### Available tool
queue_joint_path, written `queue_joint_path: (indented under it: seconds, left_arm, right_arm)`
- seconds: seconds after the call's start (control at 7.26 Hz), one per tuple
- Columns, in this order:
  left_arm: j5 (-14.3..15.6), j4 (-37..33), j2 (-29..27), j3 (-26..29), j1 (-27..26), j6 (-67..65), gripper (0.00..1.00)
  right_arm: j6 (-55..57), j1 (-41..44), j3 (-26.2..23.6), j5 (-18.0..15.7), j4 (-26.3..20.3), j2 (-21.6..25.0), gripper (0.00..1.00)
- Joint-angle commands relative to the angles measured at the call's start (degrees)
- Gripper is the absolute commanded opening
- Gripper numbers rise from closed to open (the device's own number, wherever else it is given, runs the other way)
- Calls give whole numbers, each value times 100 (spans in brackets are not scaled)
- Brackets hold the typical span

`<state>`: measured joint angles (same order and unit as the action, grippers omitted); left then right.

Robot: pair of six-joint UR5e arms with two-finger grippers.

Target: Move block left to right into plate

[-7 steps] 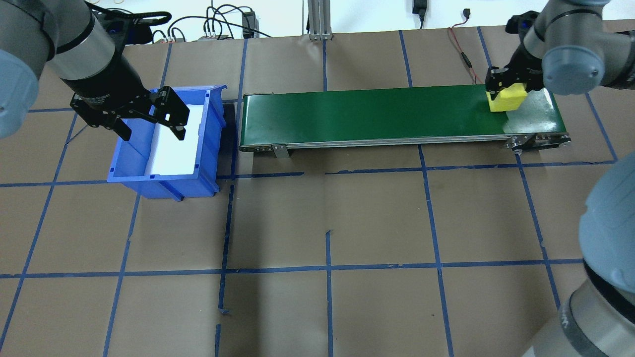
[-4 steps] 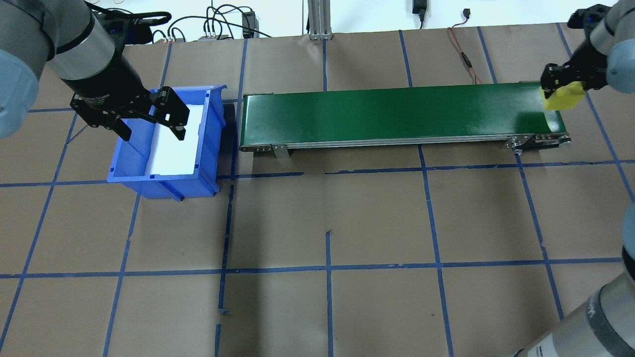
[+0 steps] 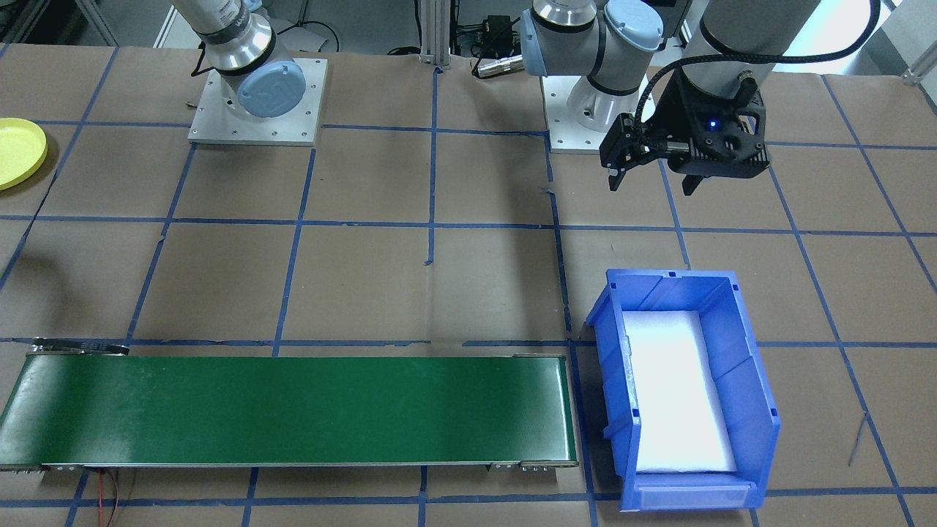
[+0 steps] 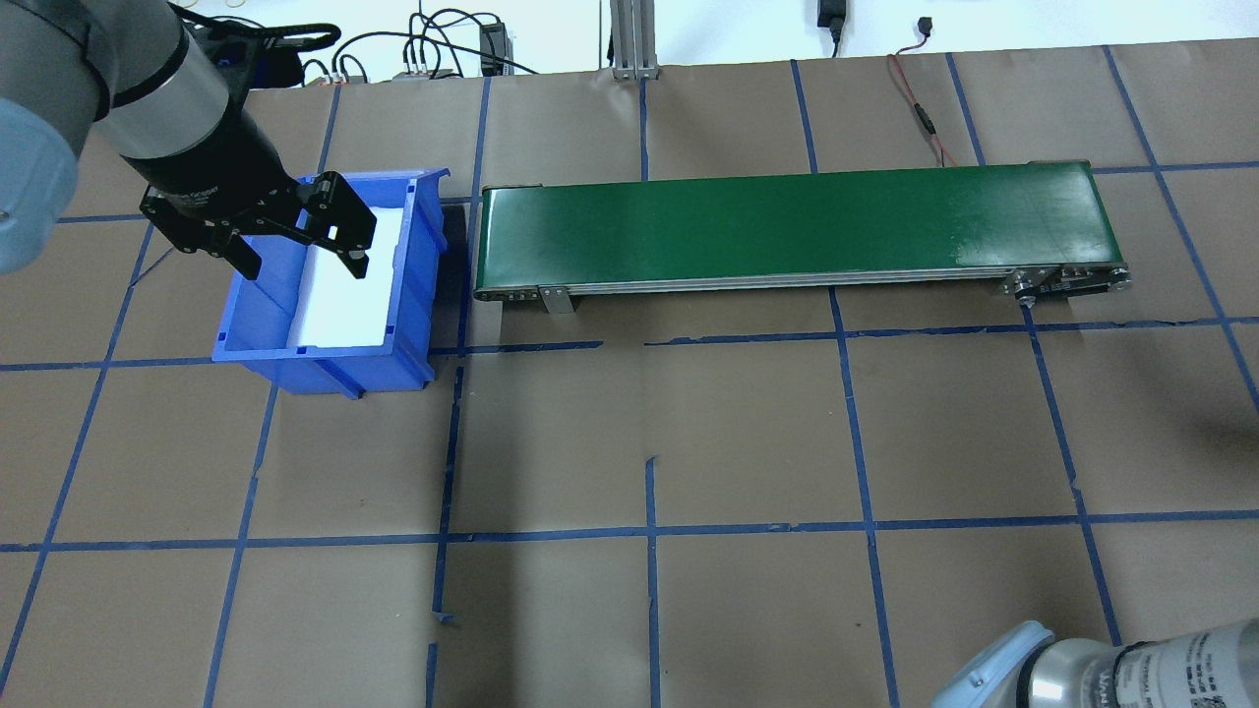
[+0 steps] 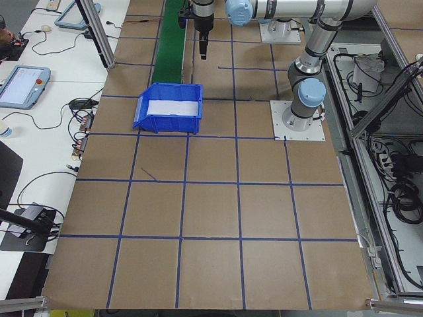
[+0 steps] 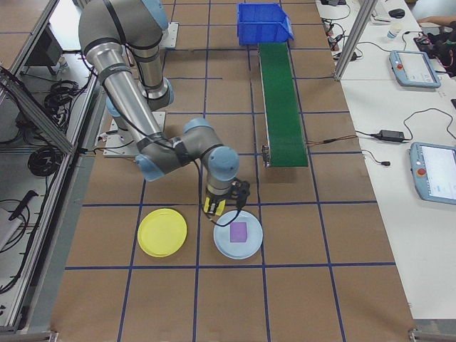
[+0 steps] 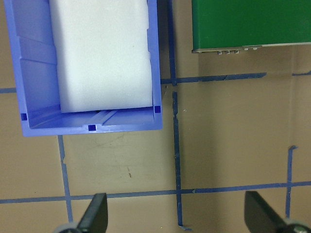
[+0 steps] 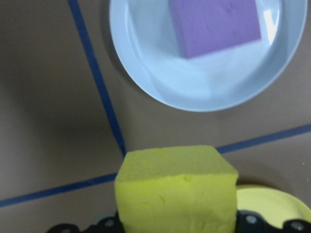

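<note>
The right hand grips the yellow block just above the pale blue plate, which holds a purple block; the yellow plate lies beside it. Farther off, the left hand hangs open high over the table beside the blue bin.

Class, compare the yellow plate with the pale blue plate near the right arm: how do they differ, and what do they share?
Colour: the yellow plate is bright yellow; the pale blue plate is light blue.
Contents: the yellow plate is empty; the pale blue plate holds a purple block.
Position: the right hand, gripping a yellow block, hovers by the pale blue plate's rim, apart from the yellow plate.
Shared: both are round, shallow, similar in size, side by side on the table.
</note>
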<state>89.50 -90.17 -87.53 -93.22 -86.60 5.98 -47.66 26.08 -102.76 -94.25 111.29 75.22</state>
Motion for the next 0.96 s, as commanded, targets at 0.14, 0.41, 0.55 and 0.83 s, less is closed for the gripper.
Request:
queue_joint_path:
  seconds: [0.14,0.41,0.55,0.83]
  left_arm:
    - [-3,0,-1,-3,12,9,100]
    - [-3,9,-1,-3,3,0,100]
    - [-3,9,-1,5,3,0,100]
    - [-3,9,-1,5,3,0,100]
  right_arm:
    - [-1245,-1673,-824,38,736,46,28]
    - [-1527,-1834,-834,90,780,28,57]
    - [-1544,-1834,-781,317,989,10,91]
    - [-1562,-1834,-737,381,1026,80,100]
